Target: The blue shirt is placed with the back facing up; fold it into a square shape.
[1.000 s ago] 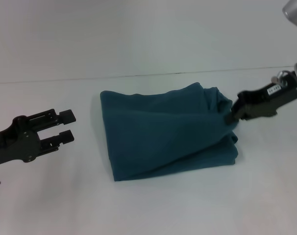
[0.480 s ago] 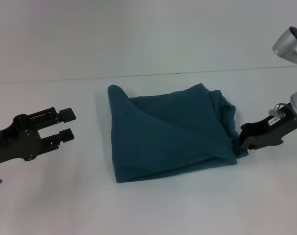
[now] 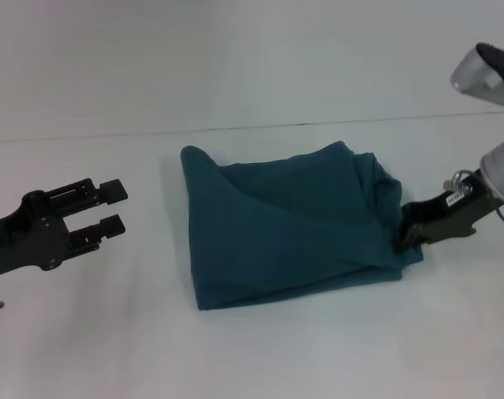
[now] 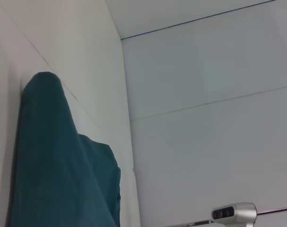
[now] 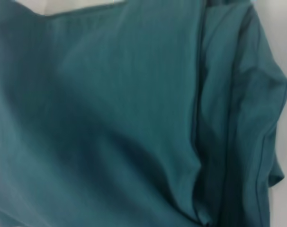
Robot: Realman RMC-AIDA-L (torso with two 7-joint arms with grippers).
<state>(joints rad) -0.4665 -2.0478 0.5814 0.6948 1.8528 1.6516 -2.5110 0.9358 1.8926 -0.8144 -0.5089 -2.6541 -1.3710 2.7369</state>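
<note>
The blue shirt (image 3: pixel 289 224) lies folded into a rough, slightly skewed rectangle around the middle of the white tabletop (image 3: pixel 252 349), its near edge well back from the tabletop's near edge. Creases run diagonally across its top layer, and the layers bunch up along the side facing the tabletop's right edge; the right wrist view is filled with this teal cloth and its stacked folds (image 5: pixel 134 118).

The right tool (image 3: pixel 404 235) sits at the shirt's near right corner, touching the fabric low over the tabletop. Whether its fingers are clamped on the cloth or merely against it cannot be told, since the tips are hidden by the fabric.

The left tool (image 3: pixel 112 208) hovers toward the tabletop's left edge, well apart from the shirt, with its two fingers spread and nothing between them.

The shirt's far left corner stands up in a small rounded peak, also seen in the left wrist view (image 4: pixel 44 142). Beyond it the tabletop's far edge meets a pale wall (image 3: pixel 252 58).
</note>
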